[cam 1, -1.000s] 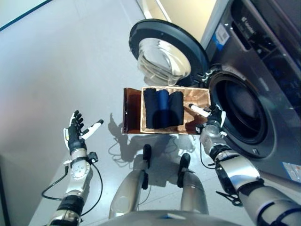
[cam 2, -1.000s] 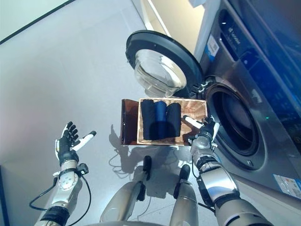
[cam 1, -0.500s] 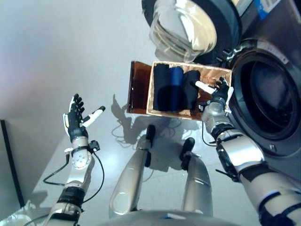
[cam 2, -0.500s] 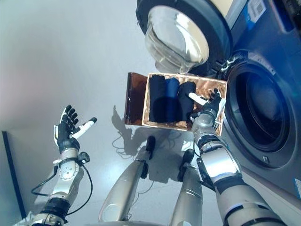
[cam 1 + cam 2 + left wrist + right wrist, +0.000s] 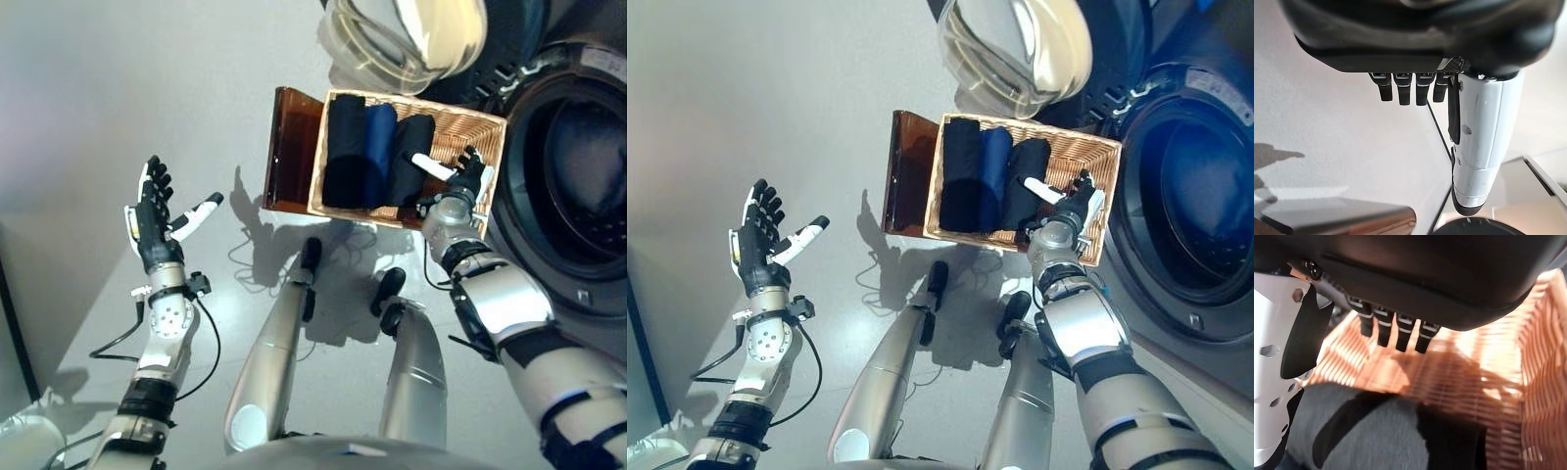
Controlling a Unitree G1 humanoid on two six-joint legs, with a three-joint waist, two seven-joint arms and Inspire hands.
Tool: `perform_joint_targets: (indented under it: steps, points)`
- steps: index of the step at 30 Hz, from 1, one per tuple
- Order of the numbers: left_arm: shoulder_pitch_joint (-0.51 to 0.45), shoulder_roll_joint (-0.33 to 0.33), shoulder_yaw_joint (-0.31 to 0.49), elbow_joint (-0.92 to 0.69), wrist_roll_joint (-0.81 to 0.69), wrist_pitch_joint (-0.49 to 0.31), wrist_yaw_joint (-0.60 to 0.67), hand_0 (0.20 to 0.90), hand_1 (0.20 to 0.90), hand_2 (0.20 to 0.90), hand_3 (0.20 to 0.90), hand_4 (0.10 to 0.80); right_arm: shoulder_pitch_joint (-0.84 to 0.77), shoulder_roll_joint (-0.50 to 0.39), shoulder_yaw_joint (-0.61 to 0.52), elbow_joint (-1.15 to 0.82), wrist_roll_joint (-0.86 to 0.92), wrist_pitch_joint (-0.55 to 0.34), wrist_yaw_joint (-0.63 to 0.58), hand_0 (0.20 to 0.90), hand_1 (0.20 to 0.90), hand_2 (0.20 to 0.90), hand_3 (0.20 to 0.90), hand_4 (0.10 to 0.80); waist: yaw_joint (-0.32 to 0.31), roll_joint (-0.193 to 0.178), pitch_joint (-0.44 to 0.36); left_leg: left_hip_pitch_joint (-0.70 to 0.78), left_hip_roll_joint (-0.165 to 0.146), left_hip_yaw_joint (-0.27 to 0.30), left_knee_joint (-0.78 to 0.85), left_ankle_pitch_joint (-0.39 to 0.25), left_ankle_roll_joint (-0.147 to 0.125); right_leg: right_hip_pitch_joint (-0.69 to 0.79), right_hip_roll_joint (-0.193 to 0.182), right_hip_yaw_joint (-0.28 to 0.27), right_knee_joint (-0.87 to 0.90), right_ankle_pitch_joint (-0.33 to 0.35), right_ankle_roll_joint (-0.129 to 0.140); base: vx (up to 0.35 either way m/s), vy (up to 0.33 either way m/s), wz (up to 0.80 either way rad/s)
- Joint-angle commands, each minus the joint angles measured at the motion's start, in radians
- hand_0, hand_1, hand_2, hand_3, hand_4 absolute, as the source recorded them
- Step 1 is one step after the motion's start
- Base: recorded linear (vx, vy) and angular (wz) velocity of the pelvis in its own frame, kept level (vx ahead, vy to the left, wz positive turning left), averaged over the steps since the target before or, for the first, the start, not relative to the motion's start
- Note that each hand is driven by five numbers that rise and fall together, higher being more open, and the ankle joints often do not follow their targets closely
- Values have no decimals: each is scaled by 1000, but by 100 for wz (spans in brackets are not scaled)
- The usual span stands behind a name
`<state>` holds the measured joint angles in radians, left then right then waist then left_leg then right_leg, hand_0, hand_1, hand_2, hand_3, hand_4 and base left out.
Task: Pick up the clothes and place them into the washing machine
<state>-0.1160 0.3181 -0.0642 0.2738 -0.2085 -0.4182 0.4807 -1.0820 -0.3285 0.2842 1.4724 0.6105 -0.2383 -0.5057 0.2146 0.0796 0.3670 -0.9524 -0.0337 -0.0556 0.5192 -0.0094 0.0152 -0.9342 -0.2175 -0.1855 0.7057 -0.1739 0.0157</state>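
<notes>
Three rolled garments lie side by side in a wicker basket (image 5: 482,132): a black one (image 5: 345,147), a blue one (image 5: 377,137) and a dark grey one (image 5: 411,162). My right hand (image 5: 462,184) hovers open over the basket's near right part, thumb above the dark grey roll (image 5: 1376,431), holding nothing. The washing machine's drum opening (image 5: 578,186) gapes just right of the basket, its round door (image 5: 411,39) swung open behind. My left hand (image 5: 152,220) is raised open over the floor at the left, empty.
A brown stand or small table sticks out from under the basket's left side. Grey floor (image 5: 147,88) stretches to the left and behind.
The camera has tilted, so the whole scene shifted. My right hand has reached from the basket's near right edge in over its inside beside the dark grey roll. The left hand stays raised.
</notes>
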Motion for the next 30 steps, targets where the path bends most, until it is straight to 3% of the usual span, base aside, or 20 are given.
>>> perform_joint_targets:
  steps: [1, 12, 13, 14, 15, 16, 17, 30]
  points:
    - [-16, 68, 22, -116, 31, -71, 52, 900, 900, 900, 900, 800, -98, -34, 42, -7, -8, -47, -40, 900, 900, 900, 900, 800, 38, 15, -35, -1, -42, 37, 69, -146, -11, 40, 19, 28, -74, 13, -5, 8, 1, 17]
    - [-46, 70, 8, -126, 42, -76, 72, 900, 900, 900, 900, 800, -145, -66, 45, 45, -42, -17, -61, 900, 900, 900, 900, 800, 64, 24, -37, -14, -62, 19, 25, -121, -12, 36, 1, 10, -85, 13, -2, 7, -1, 11]
    - [-48, 70, 6, -128, 44, -76, 74, 900, 900, 900, 900, 800, -151, -72, 42, 53, -48, -11, -66, 713, 713, 713, 713, 667, 67, 26, -38, -16, -64, 17, 23, -120, -12, 35, -1, 10, -84, 12, -2, 7, -8, 13]
    - [-51, 69, 4, -130, 43, -76, 74, 900, 900, 900, 900, 800, -155, -79, 41, 64, -56, -2, -69, 645, 645, 645, 645, 618, 72, 29, -38, -18, -66, 15, 19, -117, -12, 32, -3, 8, -80, 10, -2, 3, -4, 10]
    - [-53, 68, 3, -132, 45, -75, 74, 900, 900, 900, 900, 800, -156, -85, 40, 72, -66, 5, -73, 433, 433, 433, 433, 467, 77, 31, -37, -20, -69, 14, 19, -115, -12, 32, -5, 6, -77, 8, -2, 5, -6, 7]
    - [-51, 67, 2, -134, 47, -74, 73, 900, 900, 900, 900, 800, -159, -90, 40, 78, -70, 11, -75, 348, 348, 348, 348, 406, 79, 32, -37, -21, -70, 13, 19, -115, -11, 31, -6, 6, -74, 7, -2, 4, 2, 7]
    - [-52, 66, -1, -135, 48, -73, 77, 900, 900, 900, 900, 800, -164, -95, 40, 88, -84, 22, -86, 200, 200, 200, 200, 300, 84, 36, -38, -26, -73, 12, 19, -113, -11, 28, -9, 4, -72, 6, -3, 5, 2, 7]
    - [-35, 65, -5, -143, 49, -73, 67, 900, 900, 900, 900, 800, -103, -139, -12, 83, -98, 38, -100, 200, 200, 200, 200, 300, 76, 59, -47, -4, -67, 22, -18, -93, -12, 30, -11, 22, -81, 20, -4, -2, 7, 4]
